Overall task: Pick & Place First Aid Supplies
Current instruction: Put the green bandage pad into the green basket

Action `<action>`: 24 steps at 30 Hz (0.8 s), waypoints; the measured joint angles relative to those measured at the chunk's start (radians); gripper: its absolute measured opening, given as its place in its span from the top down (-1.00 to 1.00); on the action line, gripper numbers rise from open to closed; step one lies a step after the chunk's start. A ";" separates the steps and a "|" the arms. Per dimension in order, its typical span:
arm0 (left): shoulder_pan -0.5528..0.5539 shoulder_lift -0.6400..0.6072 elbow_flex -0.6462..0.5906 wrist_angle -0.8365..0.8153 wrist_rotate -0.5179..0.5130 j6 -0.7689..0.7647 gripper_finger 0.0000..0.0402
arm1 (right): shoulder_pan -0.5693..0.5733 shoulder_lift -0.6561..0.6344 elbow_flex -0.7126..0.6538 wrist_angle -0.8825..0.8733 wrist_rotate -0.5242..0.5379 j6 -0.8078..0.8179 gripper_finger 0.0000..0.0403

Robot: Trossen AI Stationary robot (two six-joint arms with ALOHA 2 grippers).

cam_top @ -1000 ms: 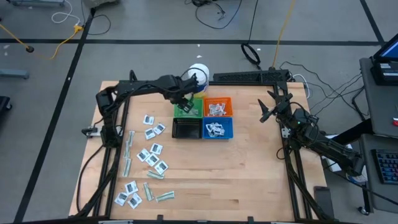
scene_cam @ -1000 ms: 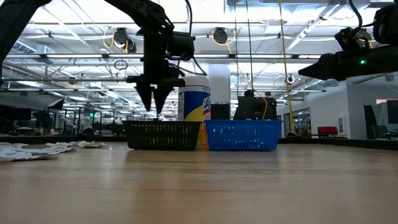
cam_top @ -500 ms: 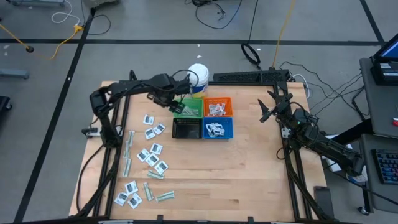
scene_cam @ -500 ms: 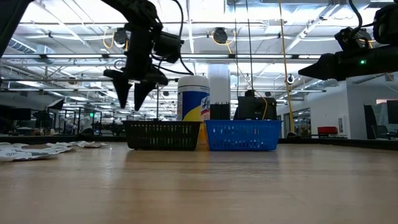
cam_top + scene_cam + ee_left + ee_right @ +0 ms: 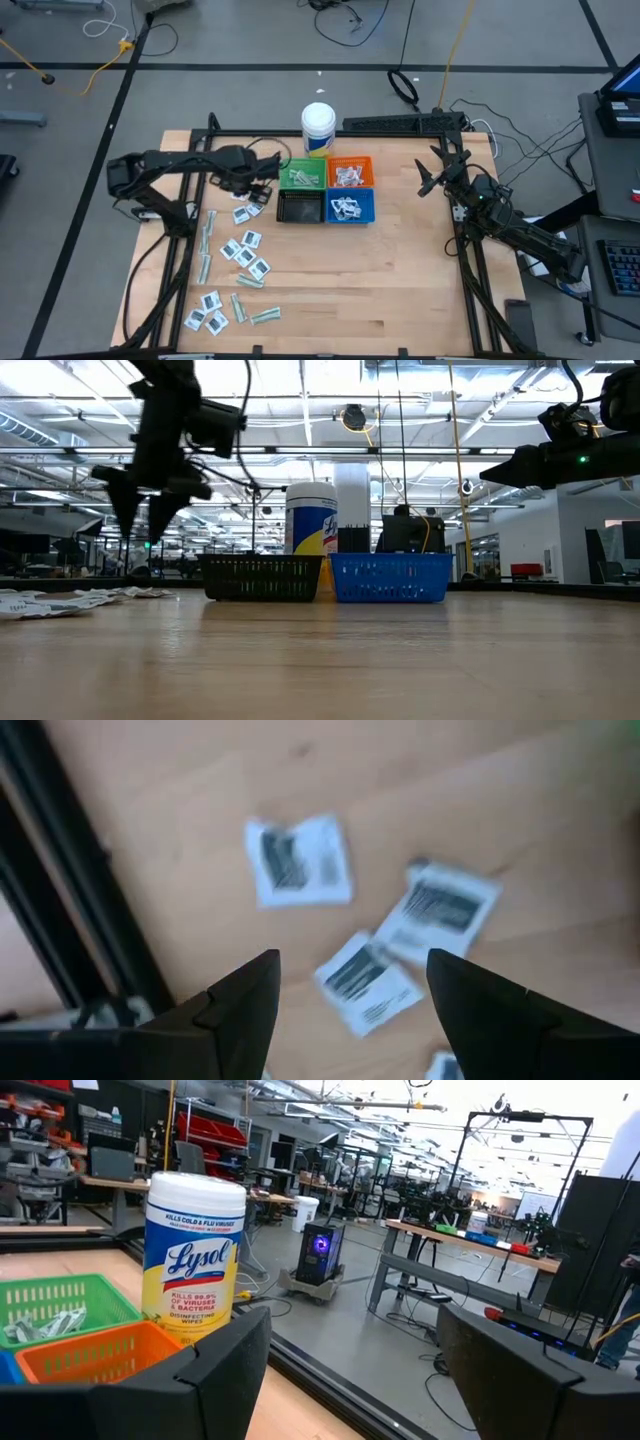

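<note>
Left hand (image 5: 262, 186), fingers apart and holding nothing, hovers over loose sachets (image 5: 298, 860) on the bench (image 5: 400, 290). Green bin (image 5: 302, 174), orange bin (image 5: 350, 172) and blue bin (image 5: 350, 207) hold some; roughly 15 packets remain.

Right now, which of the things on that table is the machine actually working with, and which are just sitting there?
Part of the job:
- loose white packets and pale-green strips on the table
- packets already in the green bin, orange bin and blue bin
- black bin
- left gripper, open above the packets

Just lying about:
- wipes tub
- right gripper, parked aside
</note>
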State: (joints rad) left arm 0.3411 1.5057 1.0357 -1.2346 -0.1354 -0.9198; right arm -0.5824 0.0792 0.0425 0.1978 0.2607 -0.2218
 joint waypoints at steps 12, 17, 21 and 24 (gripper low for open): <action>-0.071 -0.174 -0.323 0.002 0.114 -0.194 -0.24 | 0.000 0.000 0.000 0.000 0.000 0.000 -0.38; -0.076 -0.180 -0.323 0.018 0.108 -0.209 -0.20 | 0.000 0.000 0.000 0.000 0.000 0.000 -0.38; -0.073 -0.176 -0.324 0.007 0.103 -0.217 -0.17 | 0.000 0.000 0.000 0.000 0.000 0.000 -0.38; -0.072 -0.162 -0.322 0.008 0.093 -0.230 -0.15 | 0.000 0.000 0.000 0.000 0.000 0.000 -0.38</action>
State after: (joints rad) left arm 0.2690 1.3437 0.7133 -1.2267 -0.0426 -1.1499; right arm -0.5823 0.0788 0.0428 0.1983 0.2605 -0.2218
